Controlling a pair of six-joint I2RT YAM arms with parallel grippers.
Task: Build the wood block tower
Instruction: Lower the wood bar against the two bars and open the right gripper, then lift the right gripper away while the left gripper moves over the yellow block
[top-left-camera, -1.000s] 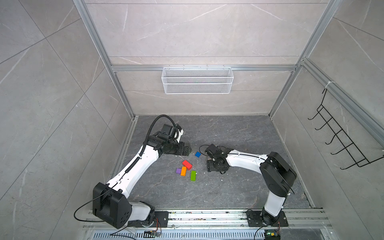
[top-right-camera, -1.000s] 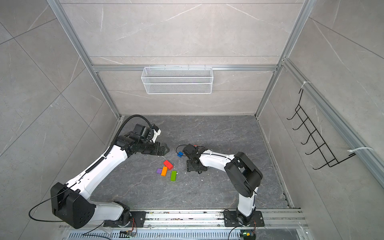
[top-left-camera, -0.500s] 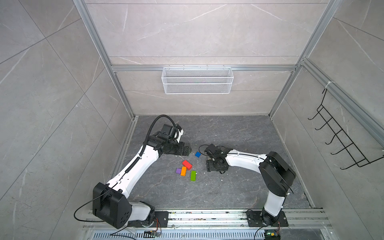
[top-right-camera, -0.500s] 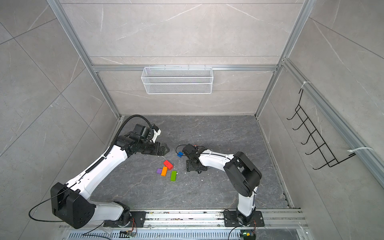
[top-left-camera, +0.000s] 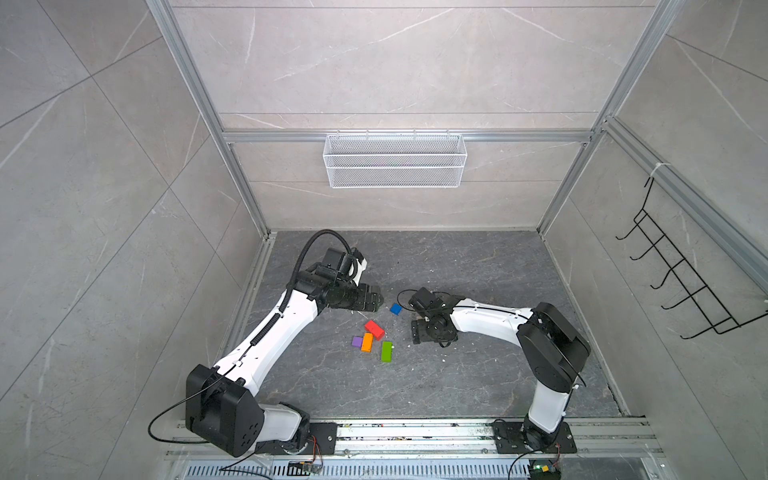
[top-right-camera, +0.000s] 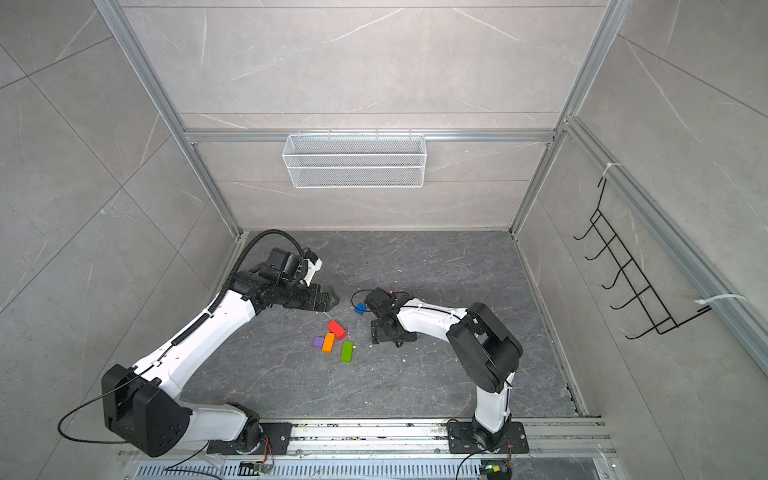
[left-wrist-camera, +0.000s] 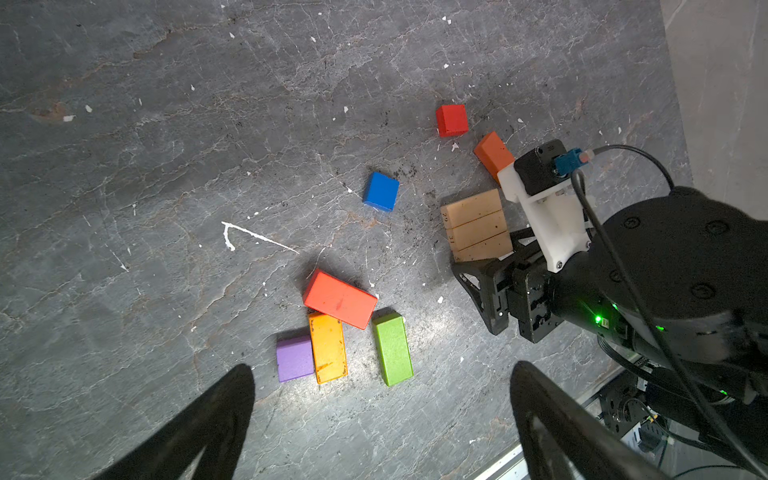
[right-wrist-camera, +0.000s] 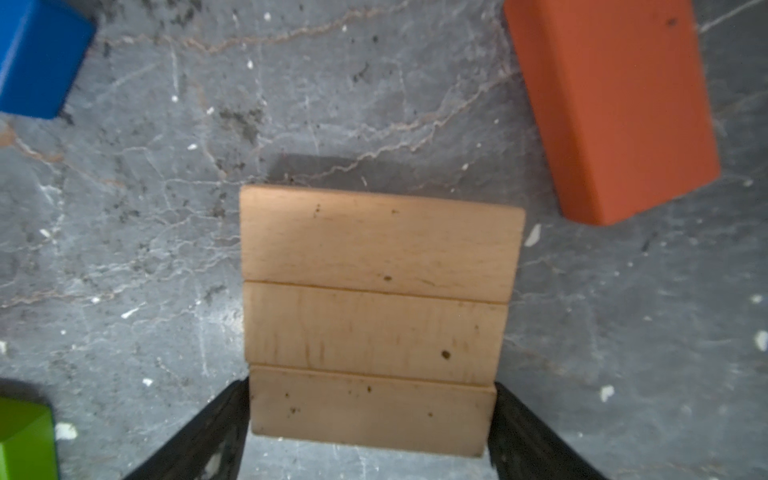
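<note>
Three tan bars (right-wrist-camera: 376, 291) lie flat and flush, side by side, on the floor (left-wrist-camera: 166, 166). They are taken to be the tower's base layer, with nothing stacked on them yet. They sit between a blue cube (left-wrist-camera: 380, 191) and an orange-red bar (right-wrist-camera: 611, 108), apart from both.

The blocks are judged light, rigid and smooth. They are unlikely to be damaged but easily nudged out of line, so each is best taken squarely across two opposite faces at mid-length.

The right gripper (right-wrist-camera: 370, 388) straddles the nearest tan bar (right-wrist-camera: 370, 409), with its jaws spread to about the bar's length. Whether the pads press on the ends cannot be told.

The left gripper (left-wrist-camera: 380, 370) is held wide and empty above the red bar (left-wrist-camera: 340, 298), orange bar (left-wrist-camera: 328, 347), green bar (left-wrist-camera: 392, 349) and purple cube (left-wrist-camera: 294, 358). A red cube (left-wrist-camera: 451, 119) lies farther off.
</note>
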